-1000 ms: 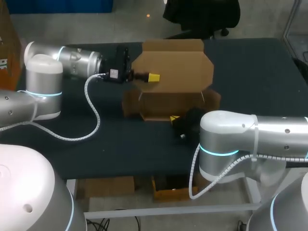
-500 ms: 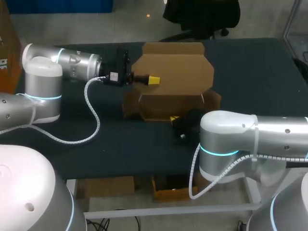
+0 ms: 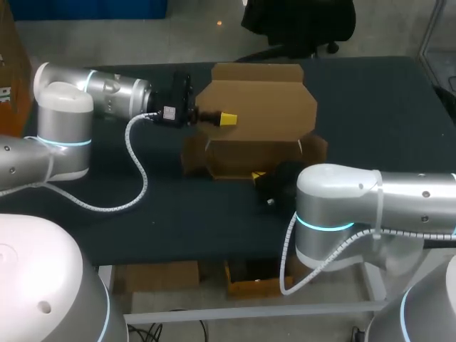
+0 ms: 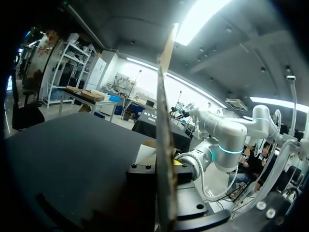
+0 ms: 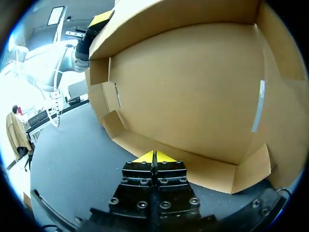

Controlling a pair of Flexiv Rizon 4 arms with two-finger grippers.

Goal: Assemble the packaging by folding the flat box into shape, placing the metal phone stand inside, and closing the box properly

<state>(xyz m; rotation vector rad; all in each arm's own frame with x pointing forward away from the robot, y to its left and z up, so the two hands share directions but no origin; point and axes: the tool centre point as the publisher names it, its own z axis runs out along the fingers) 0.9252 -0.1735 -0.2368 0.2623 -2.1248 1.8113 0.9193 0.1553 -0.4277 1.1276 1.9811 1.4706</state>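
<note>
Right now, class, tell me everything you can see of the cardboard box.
The cardboard box is plain brown card, half folded: a shallow open tray with low walls and corner flaps, resting on the dark table, its big lid standing up behind. The left gripper pinches the lid's side edge. The right gripper, shut, sits at the front wall.

**Matt cardboard, glossy arms**

The box [image 3: 260,107] is plain brown cardboard, matt, with raw cut edges. The tabletop [image 3: 178,206] is dark and matt. The left arm [image 3: 107,89] and right arm [image 3: 356,192] wear smooth, glossy silver-white shells. The right gripper [image 5: 153,155] is matt black metal with screw heads and is tipped in yellow.
</note>
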